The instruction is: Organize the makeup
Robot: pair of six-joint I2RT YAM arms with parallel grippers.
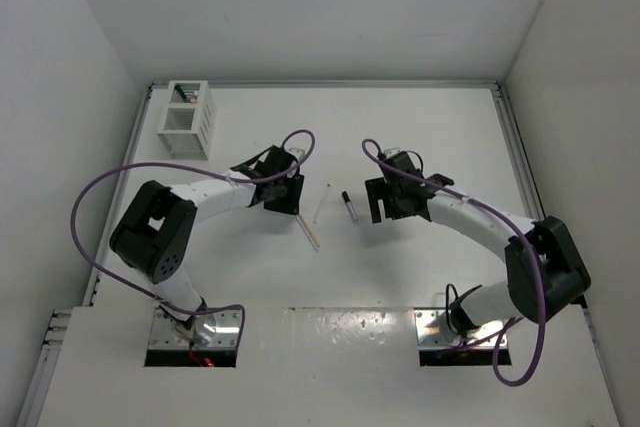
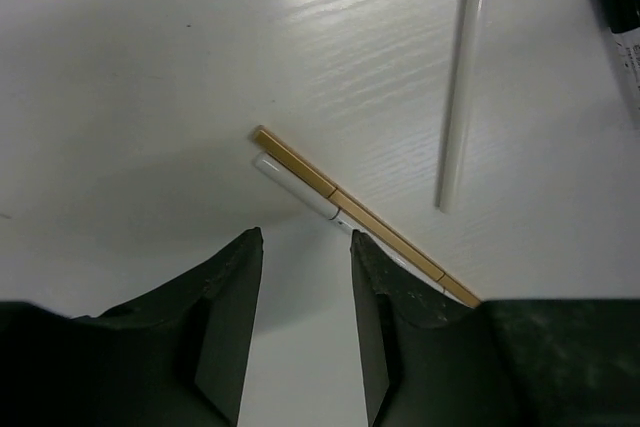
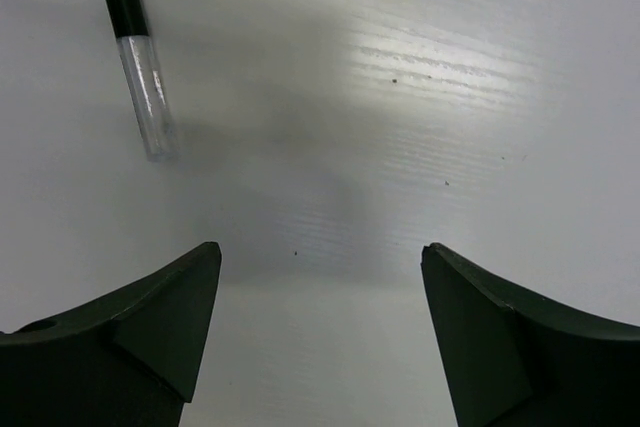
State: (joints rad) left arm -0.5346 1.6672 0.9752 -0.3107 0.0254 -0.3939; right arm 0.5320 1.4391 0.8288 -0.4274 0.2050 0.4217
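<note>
A long tan wooden stick point(image 2: 340, 197) lies on the white table with a similarly long white stick point(image 2: 296, 185) pressed against its side; both run under my left gripper's right finger point(image 2: 385, 297). A slim white stick point(image 2: 462, 77) lies beyond them. My left gripper point(image 2: 305, 237) is open and empty, just short of the tan stick. In the top view the tan stick point(image 1: 309, 234) and white stick point(image 1: 322, 203) lie between the arms. A clear tube with a black cap point(image 3: 136, 52) lies left of my open, empty right gripper point(image 3: 318, 252); it also shows in the top view point(image 1: 349, 206).
A white slatted two-compartment box point(image 1: 187, 118) stands at the table's back left, well away from both grippers point(image 1: 283, 199) point(image 1: 388, 209). White walls close in the table on the left, back and right.
</note>
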